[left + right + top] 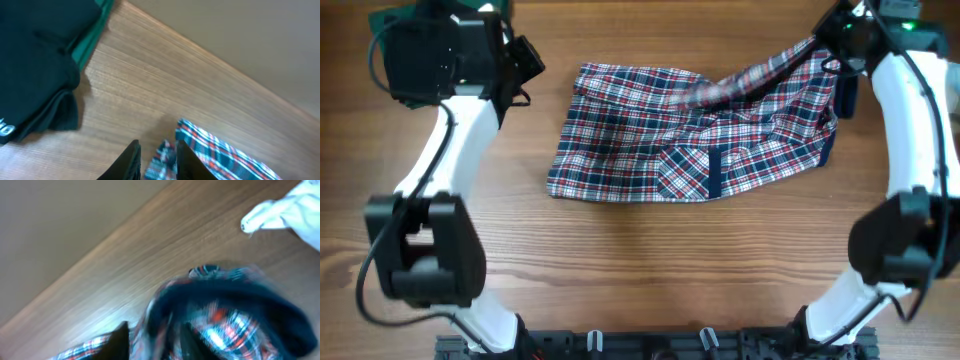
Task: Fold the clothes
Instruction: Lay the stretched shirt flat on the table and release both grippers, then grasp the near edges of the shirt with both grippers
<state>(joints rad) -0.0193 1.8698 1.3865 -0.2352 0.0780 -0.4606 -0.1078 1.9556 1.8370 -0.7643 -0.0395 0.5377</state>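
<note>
Shirt (690, 140) lies crumpled mid-table (640, 260), its right corner raised and blurred. Right gripper (150, 342): fingers apart with cloth between them, grip cannot be told. Left gripper (157, 162): narrowly parted, in the air left of the shirt's far-left corner. Black garment (35, 65) lies beyond.

Soft woven plaid shirt (650, 150) — matt, grained wood table (620, 260) — glossy white plastic arm shells (460, 150)

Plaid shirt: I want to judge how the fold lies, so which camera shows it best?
Overhead. It shows nearly the whole plaid shirt on the table, outline and pocket included. The left wrist view catches only one corner at its bottom edge; the right wrist view shows a blurred close-up bunch of it.
</note>
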